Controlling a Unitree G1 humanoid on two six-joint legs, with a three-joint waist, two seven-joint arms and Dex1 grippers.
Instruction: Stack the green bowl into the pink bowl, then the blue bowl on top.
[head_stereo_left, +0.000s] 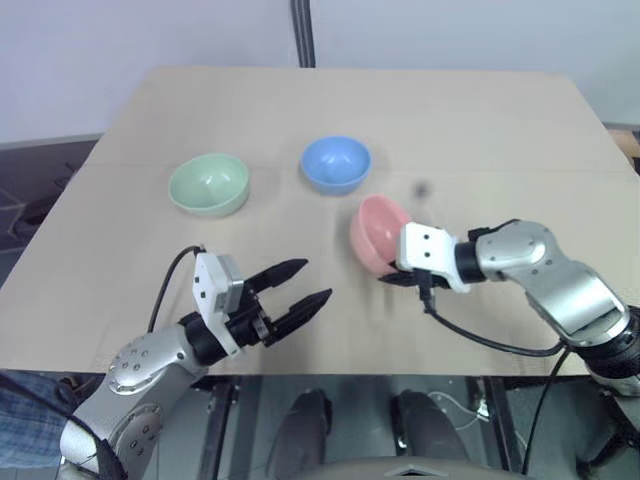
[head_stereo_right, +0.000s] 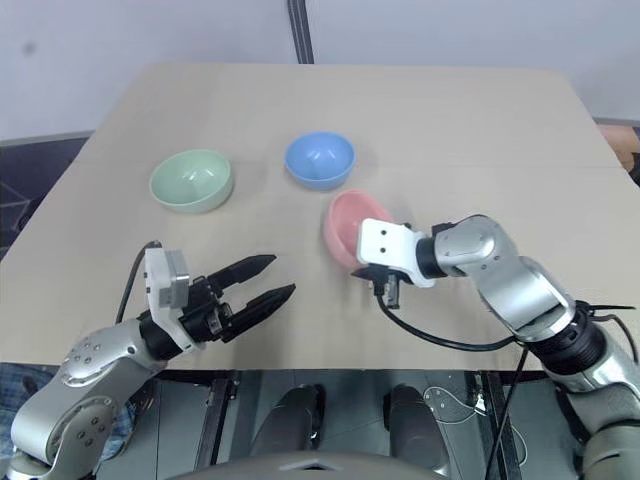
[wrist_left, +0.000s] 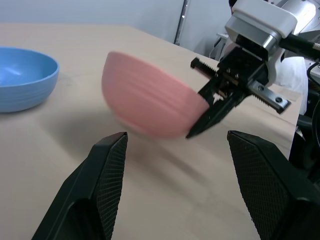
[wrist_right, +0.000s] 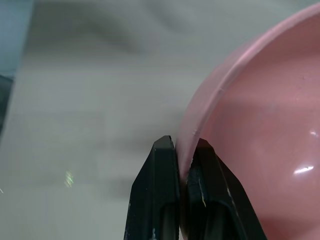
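No writing, label, brand, number or sign can be read anywhere in these views; the bowls, the table and the grippers carry no legible marks.

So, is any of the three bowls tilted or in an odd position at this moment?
Yes. The pink bowl is tipped on its side above the table, pinched by its rim in the right gripper. The green bowl and the blue bowl sit upright. The left gripper is open, holding nothing.
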